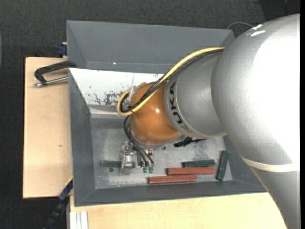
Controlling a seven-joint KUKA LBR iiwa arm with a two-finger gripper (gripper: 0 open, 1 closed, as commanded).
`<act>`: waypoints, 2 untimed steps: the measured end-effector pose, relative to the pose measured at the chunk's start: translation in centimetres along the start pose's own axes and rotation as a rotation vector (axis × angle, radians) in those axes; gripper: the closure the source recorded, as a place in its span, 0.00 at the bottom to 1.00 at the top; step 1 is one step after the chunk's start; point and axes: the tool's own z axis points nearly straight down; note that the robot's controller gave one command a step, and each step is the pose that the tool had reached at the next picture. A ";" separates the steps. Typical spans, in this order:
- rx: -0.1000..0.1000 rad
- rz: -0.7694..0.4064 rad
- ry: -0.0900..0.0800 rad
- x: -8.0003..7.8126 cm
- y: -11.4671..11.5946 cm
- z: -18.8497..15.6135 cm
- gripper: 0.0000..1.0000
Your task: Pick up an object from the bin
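Gripper [127, 160] sits low over the bin [81, 142] floor, front-left, at the right end of a thin dark green stick [109, 163]. Can't tell if it's open or closed. Red-brown bars [172, 179] and green bars [199, 163] lie well right.

Down in the near right corner of the bin [81, 142], four slim bars lie flat on the floor. The front reddish-brown bar [172, 179] lies close along the near wall. The rear reddish-brown bar [189, 171] sits just behind it, shifted right. A dark green bar [198, 163] lies parallel behind those. A second dark green bar [222, 165] is turned almost crosswise, beside the right wall.
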 end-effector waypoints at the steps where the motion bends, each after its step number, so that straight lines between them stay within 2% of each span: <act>1: 0.000 0.000 0.000 0.0 0.0 0.0 1.00; 2: -0.002 0.022 -0.006 -4.4 1.8 -16.1 1.00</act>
